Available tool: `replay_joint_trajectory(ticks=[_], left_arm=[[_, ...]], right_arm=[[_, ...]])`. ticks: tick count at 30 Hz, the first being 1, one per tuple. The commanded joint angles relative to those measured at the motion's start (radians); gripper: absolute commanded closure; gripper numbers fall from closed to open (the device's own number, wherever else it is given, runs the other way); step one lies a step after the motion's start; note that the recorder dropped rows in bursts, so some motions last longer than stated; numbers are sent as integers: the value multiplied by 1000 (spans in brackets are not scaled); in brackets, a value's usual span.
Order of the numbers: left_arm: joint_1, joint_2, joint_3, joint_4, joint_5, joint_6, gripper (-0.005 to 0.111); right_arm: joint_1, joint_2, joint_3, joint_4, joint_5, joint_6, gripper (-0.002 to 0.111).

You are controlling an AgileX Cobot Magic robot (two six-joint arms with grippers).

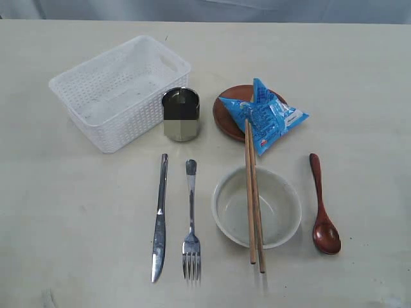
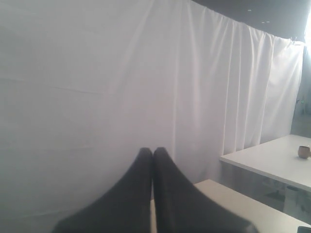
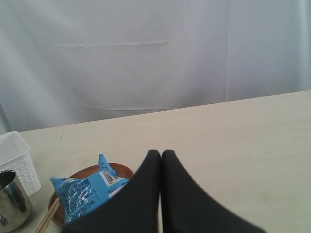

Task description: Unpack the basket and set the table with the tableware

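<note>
Left claw point(image 2: 153, 151): fingers pressed together tip to tip, nothing between them, touching nothing. It is raised against a white curtain point(image 2: 97, 73).

Worktop point(image 1: 64, 224), left to right in the exterior view:
- Basket point(image 1: 128, 125): upright at the far left, set at an angle.
- Cup point(image 1: 180, 114): upright, touching or just beside the basket's near right corner.
- Knife point(image 1: 159, 218) and fork point(image 1: 191, 218): lying side by side, apart, nearer the camera than the cup, tip and tines pointing to the near edge.
- Bowl point(image 1: 286, 192): upright, right of the fork. The two chopsticks point(image 1: 253, 205) lie together across it, with the near ends past its rim and the far ends reaching the plate point(image 1: 226, 115).
- Plate: behind the bowl, with a blue packet point(image 1: 270, 119) lying on it and overhanging to the right.
- Spoon point(image 1: 321, 205): right of the bowl, apart from it, head toward the near edge.

Right claw point(image 3: 161, 153): fingers shut against each other, gripping nothing, held above the worktop near the plate and packet.
</note>
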Motion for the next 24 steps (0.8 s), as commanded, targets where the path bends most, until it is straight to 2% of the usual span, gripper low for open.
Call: replay_joint_trajectory(ticks=[1, 9, 11, 14, 17, 20, 23, 24], left_arm=[[1, -5, 6, 2, -1, -6, 107], [12, -10, 6, 30, 20, 45, 107], [53, -43, 37, 30, 106, 48, 107], [157, -110, 152, 28, 124, 45, 107], [307, -202, 304, 53, 120, 50, 107], [414, -284, 469, 91, -4, 50, 107], [476, -319, 654, 120, -244, 56, 107], [500, -319, 710, 132, -363, 56, 107]], right_arm=[[-6, -7, 3, 1, 3, 4, 108], [-6, -7, 3, 1, 3, 2, 108], [-6, -7, 3, 1, 3, 2, 108], [-6, -7, 3, 1, 3, 2, 108], [-6, -7, 3, 1, 3, 2, 108], [-6, -7, 3, 1, 3, 2, 108], [-6, -7, 3, 1, 3, 2, 108], [-6, -7, 3, 1, 3, 2, 108]])
